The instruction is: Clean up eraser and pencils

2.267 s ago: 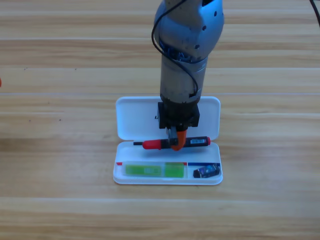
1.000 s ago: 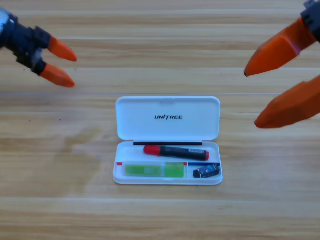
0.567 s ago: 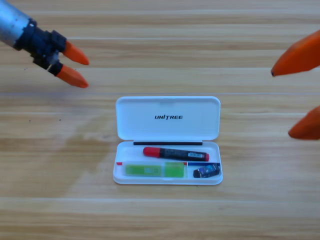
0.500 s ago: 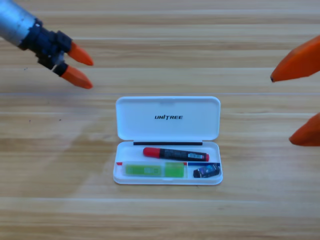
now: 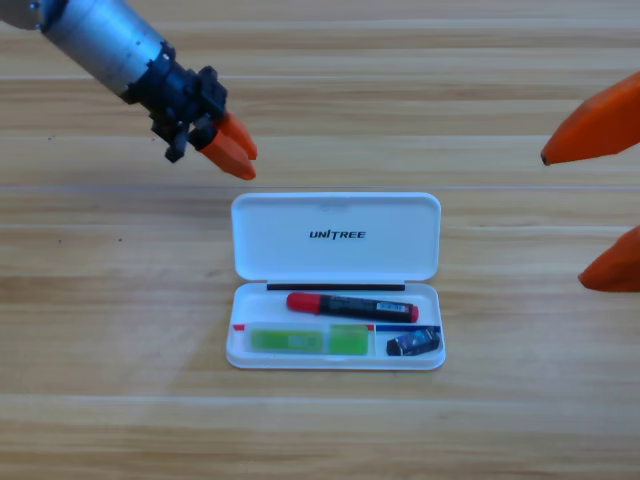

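The white case [image 5: 262,262] lies open at the table's middle, lid folded back. In its upper slot rests the black pencil with the red cap [image 5: 350,304]. Below it on the left lies the lime-green pencil [image 5: 308,341], and the small dark eraser [image 5: 414,343] sits in the lower right compartment. My left gripper [image 5: 250,163] hangs shut above the table, just up and left of the lid's corner, holding nothing. At the right edge my right gripper [image 5: 562,222] shows large and cut off, open and empty.
Bare wooden table [image 5: 120,330] surrounds the case on all sides. The grey left arm [image 5: 100,35] slants in from the upper left corner.
The left arm has swung right and down toward the lid's upper left corner, and its jaws have drawn together. The right gripper holds still at the right edge. The case's contents have not moved.
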Robot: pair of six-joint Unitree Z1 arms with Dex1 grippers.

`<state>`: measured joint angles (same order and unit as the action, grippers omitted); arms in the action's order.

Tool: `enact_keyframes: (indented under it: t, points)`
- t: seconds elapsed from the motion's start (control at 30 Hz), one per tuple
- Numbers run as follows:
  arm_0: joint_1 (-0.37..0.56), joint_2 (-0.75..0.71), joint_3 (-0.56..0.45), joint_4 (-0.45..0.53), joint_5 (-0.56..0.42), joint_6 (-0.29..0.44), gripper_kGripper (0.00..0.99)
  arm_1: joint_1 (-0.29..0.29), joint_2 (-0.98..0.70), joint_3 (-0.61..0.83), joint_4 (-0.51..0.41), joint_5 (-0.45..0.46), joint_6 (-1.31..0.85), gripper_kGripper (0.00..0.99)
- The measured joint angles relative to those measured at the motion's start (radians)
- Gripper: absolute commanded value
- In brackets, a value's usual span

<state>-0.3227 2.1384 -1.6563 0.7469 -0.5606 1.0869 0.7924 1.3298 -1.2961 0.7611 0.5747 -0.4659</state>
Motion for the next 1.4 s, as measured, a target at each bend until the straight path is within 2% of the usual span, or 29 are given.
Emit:
enact_keyframes:
  t: [0.1,0.13,0.17,0.5,1.4]
  points:
    - [-0.021,0.000,-0.008,0.000,0.017,-0.016,0.066,0.000,0.000,0.000,0.000,0.000,0.000,0.848]
    - [-0.028,0.000,-0.014,0.000,0.024,-0.018,0.005,0.000,0.000,0.000,0.000,0.000,0.000,0.848]
    - [-0.033,0.000,-0.019,0.000,0.030,-0.020,0.000,0.000,0.000,0.000,0.000,0.000,0.000,0.848]
    - [-0.050,0.000,-0.024,0.000,0.054,-0.070,0.000,0.000,0.000,0.003,0.000,0.002,0.000,0.848]
    - [-0.050,0.088,-0.024,0.000,0.056,-0.051,0.000,0.000,0.000,0.003,0.000,0.017,0.000,0.848]
